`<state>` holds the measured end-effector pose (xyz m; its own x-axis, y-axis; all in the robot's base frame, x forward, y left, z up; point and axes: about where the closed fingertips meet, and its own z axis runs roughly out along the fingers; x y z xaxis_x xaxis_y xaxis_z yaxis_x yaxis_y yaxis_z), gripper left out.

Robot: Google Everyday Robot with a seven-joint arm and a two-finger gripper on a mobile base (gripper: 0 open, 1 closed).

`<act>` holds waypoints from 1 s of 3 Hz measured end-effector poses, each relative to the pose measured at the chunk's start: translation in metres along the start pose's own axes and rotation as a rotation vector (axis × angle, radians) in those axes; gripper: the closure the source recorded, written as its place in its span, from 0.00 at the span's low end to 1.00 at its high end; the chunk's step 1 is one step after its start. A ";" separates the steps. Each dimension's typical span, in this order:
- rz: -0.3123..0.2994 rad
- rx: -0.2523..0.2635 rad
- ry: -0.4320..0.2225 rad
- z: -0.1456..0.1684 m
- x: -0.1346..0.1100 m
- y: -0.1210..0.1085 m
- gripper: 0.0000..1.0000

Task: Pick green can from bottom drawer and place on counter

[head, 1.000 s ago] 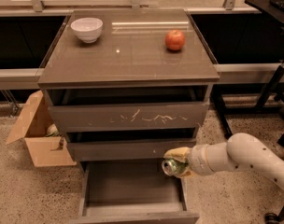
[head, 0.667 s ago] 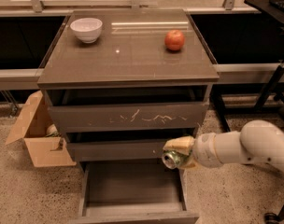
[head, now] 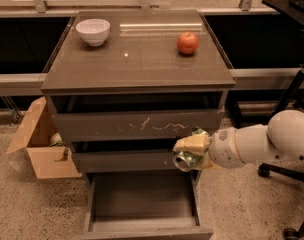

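The pincer hangs at about 4 o'clock from the middle of the cabinet, just in front of the right end of the middle drawer. Its beige fingers are closed around the green can, which lies tilted with its silver end facing down and left. The can is in the air, above the right rear corner of the bottom drawer, which is pulled out with a bare floor.

The white arm reaches in from 3 o'clock. The glossy grey-brown worktop carries a white bowl at 10 o'clock and a red apple at 2 o'clock, well apart. The top drawer shows white scratches on its front.

An open cardboard box stands on the speckled floor at 9 o'clock, beside the cabinet. A wheeled chair base sits at 4 o'clock, and a metal rail runs behind the cabinet at 12 o'clock.
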<state>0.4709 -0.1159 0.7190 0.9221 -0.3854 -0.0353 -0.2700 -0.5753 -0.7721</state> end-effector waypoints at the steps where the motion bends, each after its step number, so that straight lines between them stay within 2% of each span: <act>1: -0.103 0.011 0.069 -0.032 0.003 -0.030 1.00; 2: -0.289 -0.004 0.148 -0.077 0.005 -0.085 1.00; 3: -0.460 -0.026 0.179 -0.106 0.017 -0.148 1.00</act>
<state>0.4975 -0.1134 0.9001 0.8857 -0.2042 0.4169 0.1447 -0.7319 -0.6659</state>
